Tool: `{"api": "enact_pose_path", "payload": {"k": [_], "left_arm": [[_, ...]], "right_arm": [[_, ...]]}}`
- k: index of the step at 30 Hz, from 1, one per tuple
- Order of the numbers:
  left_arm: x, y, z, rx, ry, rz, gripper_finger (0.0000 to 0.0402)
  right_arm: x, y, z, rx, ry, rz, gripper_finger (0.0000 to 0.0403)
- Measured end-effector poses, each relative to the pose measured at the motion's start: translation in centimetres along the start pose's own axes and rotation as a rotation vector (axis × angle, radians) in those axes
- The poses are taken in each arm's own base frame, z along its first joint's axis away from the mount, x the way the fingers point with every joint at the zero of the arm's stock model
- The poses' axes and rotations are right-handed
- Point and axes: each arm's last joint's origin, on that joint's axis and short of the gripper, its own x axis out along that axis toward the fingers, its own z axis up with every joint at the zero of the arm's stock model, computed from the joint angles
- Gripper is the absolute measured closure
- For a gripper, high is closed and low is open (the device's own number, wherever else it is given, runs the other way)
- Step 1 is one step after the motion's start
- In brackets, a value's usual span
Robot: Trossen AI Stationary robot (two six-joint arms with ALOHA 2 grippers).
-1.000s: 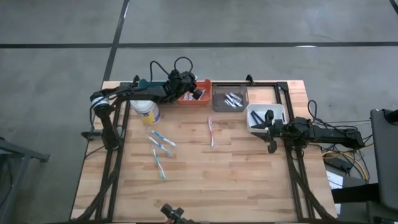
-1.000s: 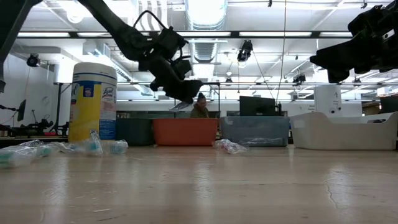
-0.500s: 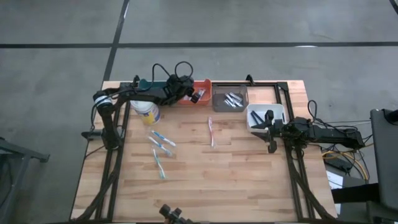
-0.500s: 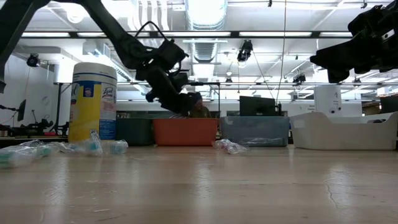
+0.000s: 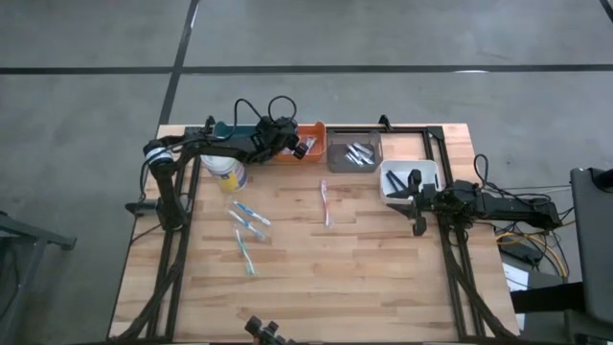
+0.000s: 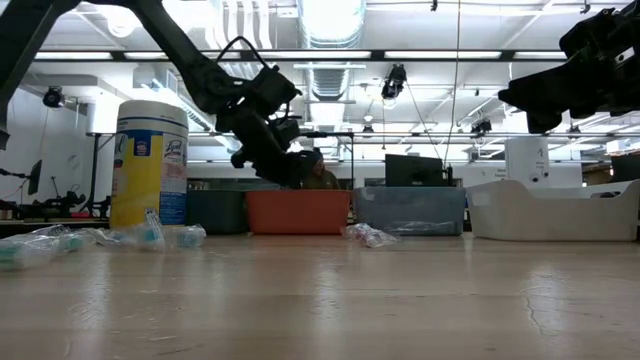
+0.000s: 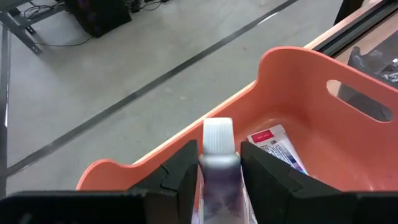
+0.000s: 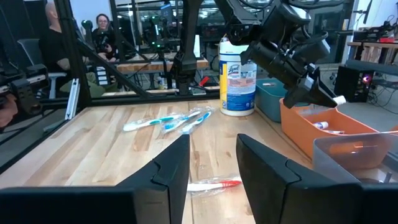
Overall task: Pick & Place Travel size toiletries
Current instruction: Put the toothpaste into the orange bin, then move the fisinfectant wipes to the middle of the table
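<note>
Right end effector point(image 8: 212, 163) hangs open over tabletop point(image 8: 112, 149). Left end effector point(image 8: 320, 94) holds white-capped tube point(image 8: 337, 99) above orange bin point(image 8: 305, 134). Toothbrushes point(image 8: 168, 120) lie nr wipes canister point(image 8: 239, 81).

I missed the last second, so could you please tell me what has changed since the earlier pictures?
The left gripper, part open around a tube, moved down and back toward the left over the orange bin. It has not let go. The right gripper by the white bin and the toothbrushes on the table stayed put.
</note>
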Motion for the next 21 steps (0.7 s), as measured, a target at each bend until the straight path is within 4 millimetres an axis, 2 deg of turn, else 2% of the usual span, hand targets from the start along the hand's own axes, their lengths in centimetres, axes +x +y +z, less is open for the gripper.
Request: {"api": "enact_pose_path", "payload": {"k": [5, 10, 16, 21], "left_arm": [[-0.2, 0.1, 0.2, -0.002, -0.005, -0.003, 0.0253], [-1.2, 0.2, 1.2, -0.014, -0.037, -0.022, 0.0239], [-3.6, -0.8, 2.8, -0.009, -0.095, -0.167, 0.024], [-6.4, -2.2, 3.9, 0.06, -0.156, -0.232, 0.0241]], "right_arm": [[0.0, 0.0, 0.0, 0.0, 0.0, 0.0, 0.0283], [0.0, 0.0, 0.0, 0.0, 0.0, 0.0, 0.0287], [0.0, 0.0, 0.0, 0.001, 0.0, -0.001, 0.028], [0.0, 0.0, 0.0, 0.0, 0.001, 0.0, 0.0275]]}}
